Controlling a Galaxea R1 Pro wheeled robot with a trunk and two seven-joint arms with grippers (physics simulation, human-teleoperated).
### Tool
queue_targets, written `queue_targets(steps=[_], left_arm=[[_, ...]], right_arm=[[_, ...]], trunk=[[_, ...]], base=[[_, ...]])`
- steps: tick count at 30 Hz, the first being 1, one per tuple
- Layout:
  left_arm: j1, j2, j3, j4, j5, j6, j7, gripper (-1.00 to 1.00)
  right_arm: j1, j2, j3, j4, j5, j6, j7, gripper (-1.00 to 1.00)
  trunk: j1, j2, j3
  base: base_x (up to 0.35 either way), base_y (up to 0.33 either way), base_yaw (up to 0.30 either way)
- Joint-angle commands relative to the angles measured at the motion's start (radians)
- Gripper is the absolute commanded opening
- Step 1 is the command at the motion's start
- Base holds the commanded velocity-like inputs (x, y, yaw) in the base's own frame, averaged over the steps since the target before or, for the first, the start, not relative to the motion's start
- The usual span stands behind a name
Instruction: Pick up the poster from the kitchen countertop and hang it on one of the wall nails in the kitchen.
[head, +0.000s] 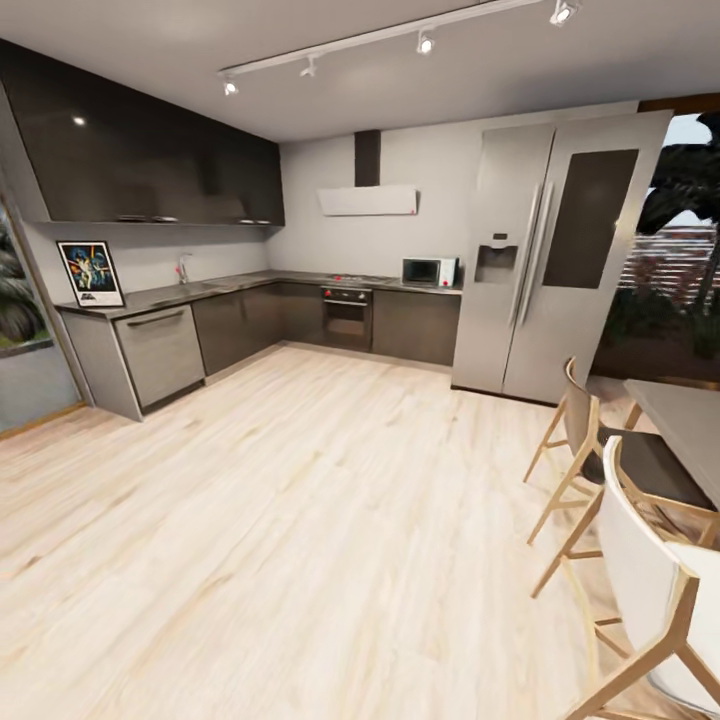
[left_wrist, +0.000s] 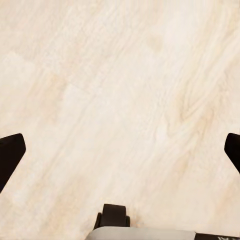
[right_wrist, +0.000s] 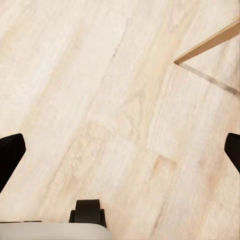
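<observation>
Pale wood flooring (head: 300, 520) stretches to the kitchen countertop (head: 210, 289), where the poster (head: 90, 273) leans upright at its far-left end. Left gripper (left_wrist: 120, 150) and right gripper (right_wrist: 120, 150) hang with fingers spread, empty. Driving across risks clipping the wooden chairs (head: 620, 500) close on the right.

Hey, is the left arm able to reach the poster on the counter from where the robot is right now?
Probably not. The poster stands at the far left end of the kitchen countertop, across open wood floor, while the left tool hangs open over floorboards.
</observation>
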Motion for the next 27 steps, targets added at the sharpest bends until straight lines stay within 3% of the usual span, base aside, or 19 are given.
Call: queue_targets(steps=[1,13,21,27], left_arm=[[0.000,0.000,0.001,-0.001,0.000,-0.002,0.000,1.00],[0.000,0.000,0.000,-0.001,0.000,-0.001,0.000,1.00],[0.000,0.000,0.000,-0.001,0.000,0.000,0.000,1.00],[0.000,0.000,0.001,-0.001,0.000,0.000,0.000,1.00]], right_arm=[[-0.001,0.000,0.004,0.001,0.004,-0.002,-0.007,1.00],[-0.001,0.002,0.004,0.001,0.004,-0.003,-0.010,1.00],[0.000,0.002,0.004,0.001,0.004,-0.003,-0.010,1.00],[-0.001,0.000,0.003,0.001,0.004,-0.002,-0.006,1.00]], trunk=[[0.000,0.000,-0.002],[0.000,0.000,-0.010],[0.000,0.000,-0.016],[0.000,0.000,-0.017]], base=[[0.269,0.258,0.181],[0.278,0.238,0.239],[0.332,0.055,0.252],[0.342,0.004,0.074]])
